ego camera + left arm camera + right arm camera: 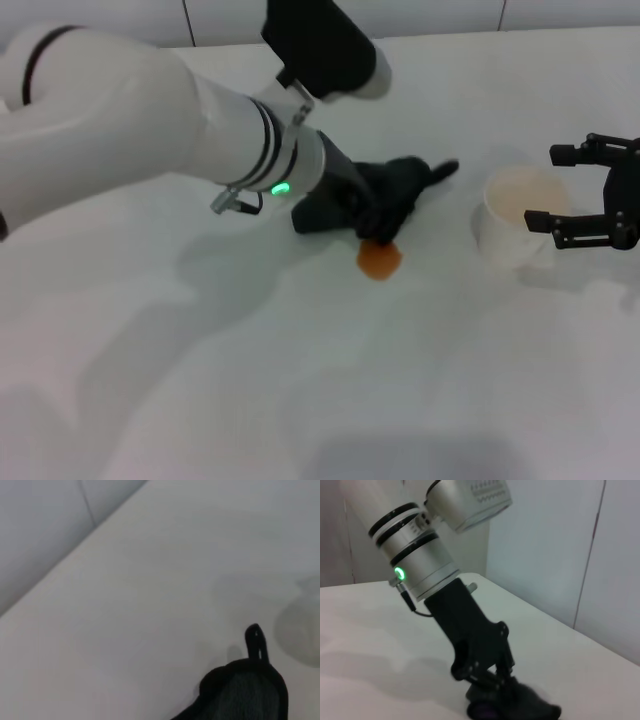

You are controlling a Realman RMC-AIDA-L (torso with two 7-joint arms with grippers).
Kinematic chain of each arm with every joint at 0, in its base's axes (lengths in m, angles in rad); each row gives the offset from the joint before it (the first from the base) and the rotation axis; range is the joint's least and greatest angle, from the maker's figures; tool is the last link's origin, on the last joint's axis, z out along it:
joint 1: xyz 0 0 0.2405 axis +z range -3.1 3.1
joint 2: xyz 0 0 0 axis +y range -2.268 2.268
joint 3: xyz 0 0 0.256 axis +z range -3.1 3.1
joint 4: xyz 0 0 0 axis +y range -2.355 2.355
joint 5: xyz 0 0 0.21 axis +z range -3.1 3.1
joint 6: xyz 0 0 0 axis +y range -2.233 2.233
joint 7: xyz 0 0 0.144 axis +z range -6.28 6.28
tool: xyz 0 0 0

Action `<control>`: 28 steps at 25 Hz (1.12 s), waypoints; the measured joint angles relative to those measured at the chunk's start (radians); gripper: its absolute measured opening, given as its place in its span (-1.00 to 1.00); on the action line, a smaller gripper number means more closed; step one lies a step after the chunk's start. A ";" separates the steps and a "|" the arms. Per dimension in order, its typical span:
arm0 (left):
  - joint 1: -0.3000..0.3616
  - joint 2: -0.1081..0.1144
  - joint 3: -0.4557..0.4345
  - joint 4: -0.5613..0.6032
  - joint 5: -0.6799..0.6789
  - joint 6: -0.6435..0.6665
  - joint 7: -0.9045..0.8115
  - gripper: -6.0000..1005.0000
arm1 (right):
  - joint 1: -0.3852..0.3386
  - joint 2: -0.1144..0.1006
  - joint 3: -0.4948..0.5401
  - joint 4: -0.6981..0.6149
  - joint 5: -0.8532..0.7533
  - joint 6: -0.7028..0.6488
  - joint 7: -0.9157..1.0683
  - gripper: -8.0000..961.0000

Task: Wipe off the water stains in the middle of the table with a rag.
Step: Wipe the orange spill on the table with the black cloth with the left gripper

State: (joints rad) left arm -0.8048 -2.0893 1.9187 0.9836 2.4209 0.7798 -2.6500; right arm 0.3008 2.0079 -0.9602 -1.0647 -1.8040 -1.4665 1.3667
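- The white worktop (300,400) lies wide and bare on the robot's side of the orange-brown stain (379,260); its far edge meets a pale wall well beyond the stain.
- The stain sits mid-worktop, with the black rag (385,195) touching its far rim.
- The left gripper (372,215) reaches down onto the rag just behind the stain, its fingers closed into the cloth, holding it.
- A white cup (515,215) stands to the right of the stain, apart from it. The right gripper (575,195) hangs just beside the cup with its jaws spread wide, empty.
- The right wrist view shows the left gripper (492,692) from the side, pressed onto the rag (520,705), yet the stain is hidden there.
- The left wrist view shows a fold of rag (245,692), bare worktop (150,605) and part of the pale wall.
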 joint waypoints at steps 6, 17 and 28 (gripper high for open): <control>0.007 0.000 0.038 -0.004 -0.012 0.005 0.066 -0.86 | 0.000 0.000 0.000 0.000 0.000 0.003 0.000 0.81; -0.009 0.001 0.041 -0.050 -0.009 0.001 0.105 -0.86 | 0.000 0.000 -0.001 0.002 0.000 0.014 0.000 0.81; -0.007 -0.001 0.103 -0.039 -0.023 -0.026 0.164 -0.86 | -0.002 0.000 -0.001 0.003 0.000 0.015 0.000 0.81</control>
State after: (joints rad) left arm -0.8121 -2.0903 2.0217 0.9441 2.3975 0.7533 -2.4860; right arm 0.2990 2.0080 -0.9614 -1.0613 -1.8040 -1.4510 1.3667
